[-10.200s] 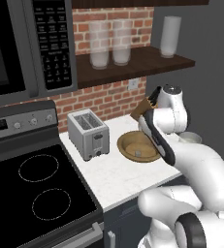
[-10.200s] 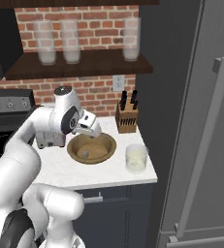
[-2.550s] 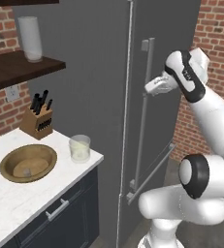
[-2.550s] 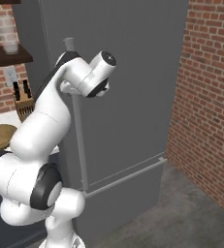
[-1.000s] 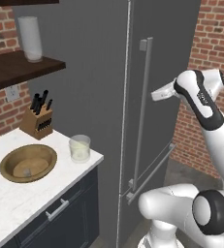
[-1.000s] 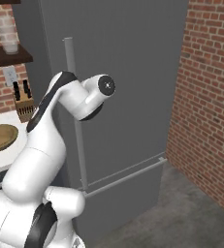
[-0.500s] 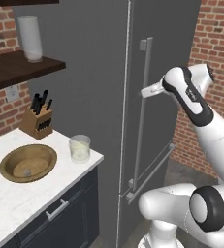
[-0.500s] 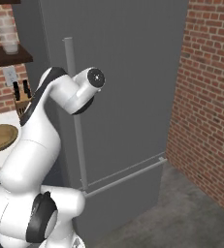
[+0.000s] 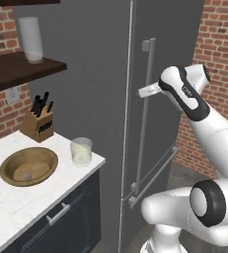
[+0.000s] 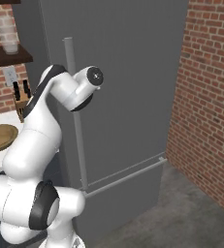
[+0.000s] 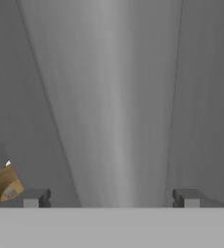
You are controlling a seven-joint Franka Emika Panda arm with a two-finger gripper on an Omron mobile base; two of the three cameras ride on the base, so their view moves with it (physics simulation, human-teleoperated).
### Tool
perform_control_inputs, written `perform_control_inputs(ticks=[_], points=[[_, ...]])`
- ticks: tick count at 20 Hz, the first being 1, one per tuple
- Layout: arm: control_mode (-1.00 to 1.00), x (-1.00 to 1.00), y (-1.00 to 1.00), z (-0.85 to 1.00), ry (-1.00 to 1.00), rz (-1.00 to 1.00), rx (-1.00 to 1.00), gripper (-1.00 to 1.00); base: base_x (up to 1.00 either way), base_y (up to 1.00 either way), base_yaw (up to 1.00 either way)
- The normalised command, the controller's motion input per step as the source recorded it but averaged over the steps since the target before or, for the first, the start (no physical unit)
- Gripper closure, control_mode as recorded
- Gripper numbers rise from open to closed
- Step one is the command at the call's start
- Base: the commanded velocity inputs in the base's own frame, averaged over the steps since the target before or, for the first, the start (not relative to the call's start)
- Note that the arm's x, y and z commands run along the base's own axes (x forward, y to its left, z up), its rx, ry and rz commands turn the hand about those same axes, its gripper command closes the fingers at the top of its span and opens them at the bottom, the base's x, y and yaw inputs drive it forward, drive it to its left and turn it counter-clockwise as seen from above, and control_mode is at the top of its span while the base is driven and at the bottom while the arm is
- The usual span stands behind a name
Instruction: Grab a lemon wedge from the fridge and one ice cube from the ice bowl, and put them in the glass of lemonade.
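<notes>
Two-finger gripper (image 11: 111, 197) gaping wide around long grey bar handle (image 11: 116, 111) of tall dark grey fridge (image 9: 95, 74), door sitting closed; wooden ice bowl (image 9: 28, 165), lemonade tumbler (image 9: 81, 150) sitting near counter's fridge-side edge.

we see a white counter (image 9: 17, 197) bearing the ice bowl (image 9: 28, 166), the glass of lemonade (image 9: 81, 151) and a knife block (image 9: 37, 123); a wall shelf (image 9: 21, 69) holds a frosted glass (image 9: 30, 40).

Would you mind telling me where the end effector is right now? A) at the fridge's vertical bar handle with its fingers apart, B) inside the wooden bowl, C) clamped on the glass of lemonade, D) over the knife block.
A: the end effector sits at the fridge handle, and the hand view shows its fingertips spread on either side of the bar, fridge door shut.
</notes>
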Motion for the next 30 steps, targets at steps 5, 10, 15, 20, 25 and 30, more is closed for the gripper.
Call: perform_control_inputs(ticks=[5,10,15,20,25,30], points=[[-1.00,0.28,0.18,-0.38,0.00,0.00,0.00,-1.00,0.00,0.00,0.00],[-1.00,0.02,0.12,-0.12,0.00,0.00,0.00,-1.00,0.00,0.00,0.00],[-1.00,0.00,0.16,-0.06,0.00,0.00,0.00,1.00,0.00,0.00,0.00],[-1.00,0.00,0.01,0.00,0.00,0.00,0.00,1.00,0.00,0.00,0.00],[-1.00,0.00,0.00,0.00,0.01,0.00,0.00,1.00,0.00,0.00,0.00],[-1.00,0.00,-0.31,0.00,0.00,0.00,0.00,1.00,0.00,0.00,0.00]])
